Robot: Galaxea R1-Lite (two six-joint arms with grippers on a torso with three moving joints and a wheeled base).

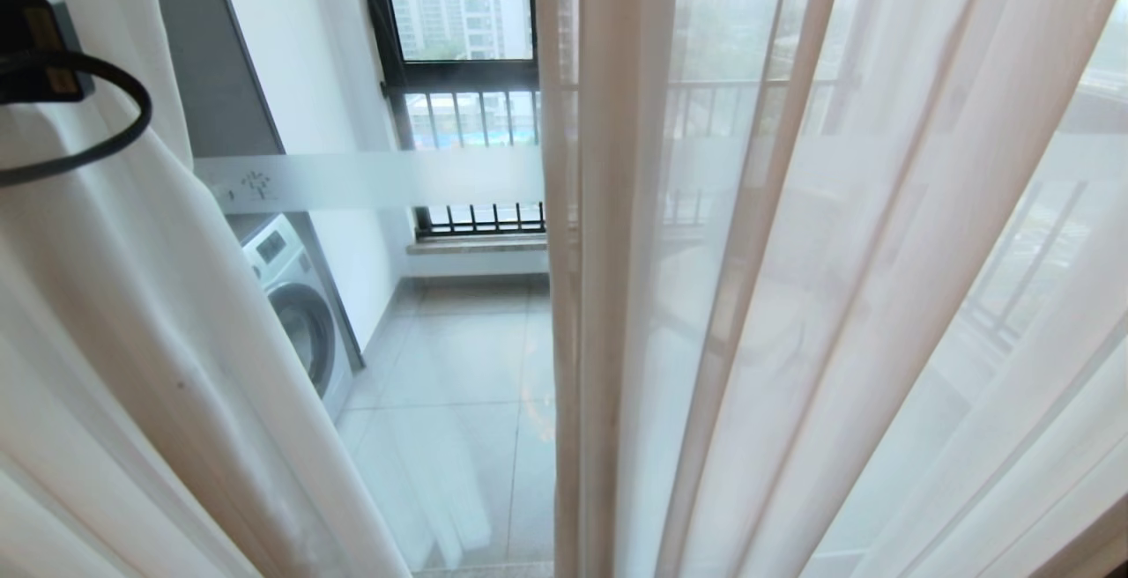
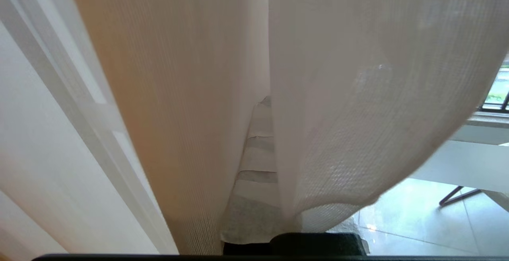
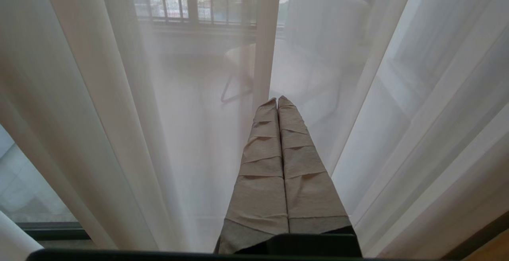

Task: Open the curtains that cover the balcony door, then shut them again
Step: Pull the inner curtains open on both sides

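Note:
Sheer cream-white curtains hang in front of the balcony door (image 1: 370,177), a glass pane crossed by a frosted band. The left sheer (image 1: 159,340) and the right sheer (image 1: 793,296) stand parted, leaving a gap in the middle. My left gripper (image 2: 269,101) is shut and buried among folds of the left sheer (image 2: 179,94). One taped finger (image 2: 258,153) shows and fabric covers the other. Of the left arm, only a black block with a cable (image 1: 35,40) appears at the upper left of the head view. My right gripper (image 3: 277,98) is shut on nothing and points at the right sheer (image 3: 179,113).
Through the gap I see a washing machine (image 1: 295,314), the tiled balcony floor (image 1: 458,384) and a farther dark-framed window with a barred railing (image 1: 467,58). A pale chair (image 3: 318,54) stands behind the right sheer. The door's dark bottom frame (image 3: 51,231) runs low.

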